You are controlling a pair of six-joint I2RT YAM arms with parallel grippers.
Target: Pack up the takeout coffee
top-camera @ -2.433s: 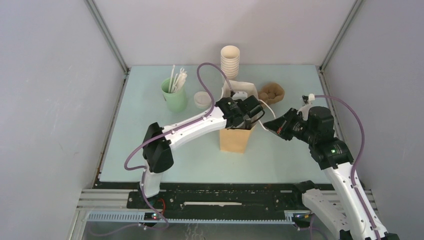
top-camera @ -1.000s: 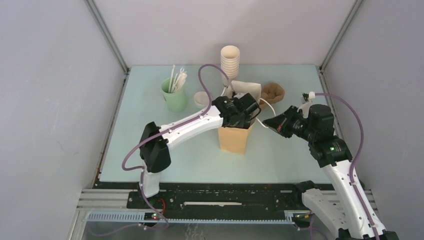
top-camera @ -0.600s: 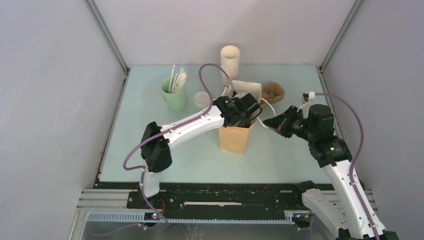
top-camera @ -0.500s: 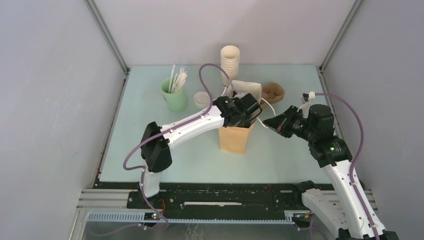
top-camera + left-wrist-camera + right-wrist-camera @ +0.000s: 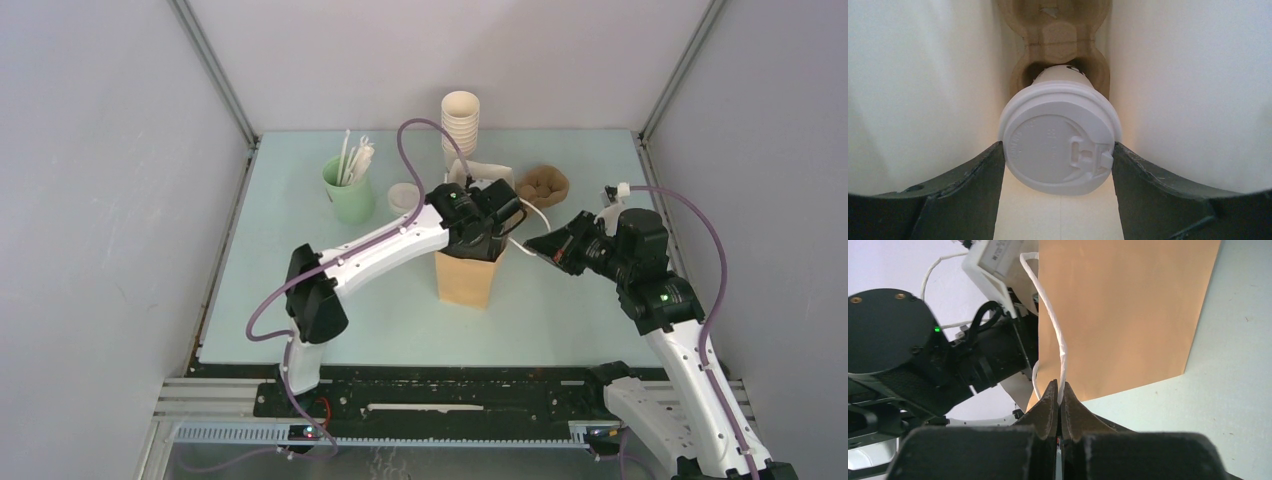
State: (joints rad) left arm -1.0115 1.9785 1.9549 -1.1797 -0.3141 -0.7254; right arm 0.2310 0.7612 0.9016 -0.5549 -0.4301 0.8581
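The takeout coffee [image 5: 1060,137], a white cup with a round white lid, stands deep inside the brown paper bag [image 5: 465,280], its base in a cardboard carrier [image 5: 1058,35]. My left gripper [image 5: 1058,148] reaches down into the bag, and its dark fingers [image 5: 973,185] press the lid's rim from both sides. From above, only the left wrist [image 5: 480,212] shows over the bag mouth, and the cup is hidden. My right gripper [image 5: 1059,388] is shut on the bag's white cord handle [image 5: 1055,330], holding it out to the right of the bag [image 5: 1128,310].
A tall stack of lidless cups [image 5: 460,120] stands at the back. A mint-green cup with straws [image 5: 349,192] and a loose white lid [image 5: 403,197] sit to the left of the bag. A brown moulded piece [image 5: 547,184] lies at the back right.
My left wrist has shifted slightly toward the back over the bag mouth, and less of the bag's white inner wall shows. The right arm keeps its hold and has not moved.
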